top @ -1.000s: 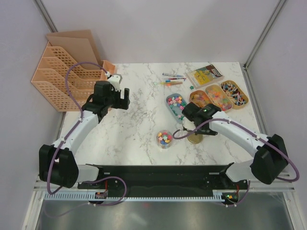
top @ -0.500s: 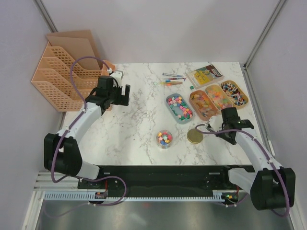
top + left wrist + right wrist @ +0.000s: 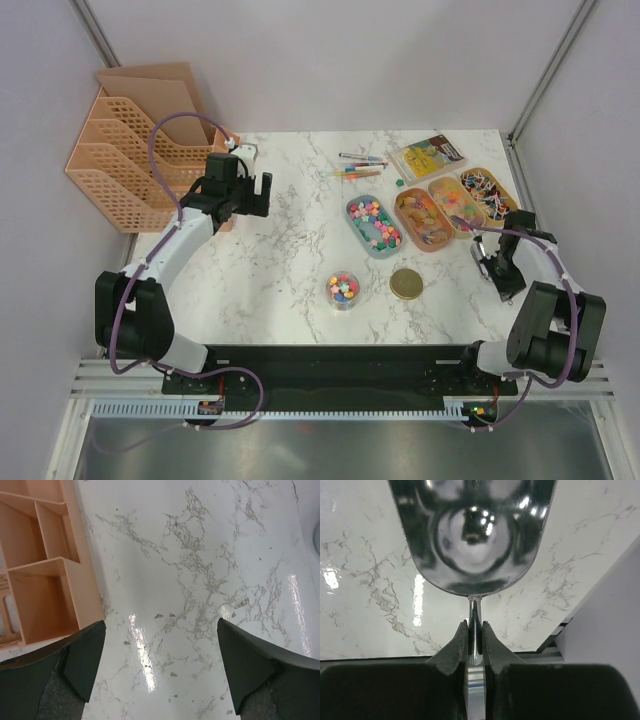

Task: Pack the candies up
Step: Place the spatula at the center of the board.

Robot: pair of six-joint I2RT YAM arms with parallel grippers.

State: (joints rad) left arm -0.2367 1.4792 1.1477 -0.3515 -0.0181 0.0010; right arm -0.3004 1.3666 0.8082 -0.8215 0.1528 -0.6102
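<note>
Okay so, the candies (image 3: 375,224) are mostly in the upper right part of the overhead view. A mixed bright bunch fills a grey oval tray (image 3: 351,212), and more sit in the three orange trays (image 3: 433,186) fanned out to its right. The rightmost one holds the white-stick lollipops (image 3: 490,193). A few more candies are already in the small clear jar (image 3: 343,304), which stands alone on the marble table (image 3: 290,250) below the grey tray. A flat gold lid (image 3: 406,284) lies just to the right of the jar, not touching it.

The right gripper (image 3: 475,630) is pinched tight on the thin handle of a shiny metal scoop (image 3: 472,530). The bowl of the scoop fills the top of the wrist view and looks empty (just reflections in it, as far as I can tell). From above, that arm is folded back at the right edge of the frame, below the lollipop tray and well apart from the jar.

The left gripper (image 3: 160,630) has its fingers (image 3: 85,660) spread wide with nothing between them, only bare marble underneath. It hangs at the left of the table, near the orange mesh file racks (image 3: 120,160), and a corner of an orange organiser (image 3: 45,580) shows in the upper left of its wrist view.

Some coloured pens (image 3: 358,165) and a yellow booklet (image 3: 428,157) lie at the top of the table, above the trays.
</note>
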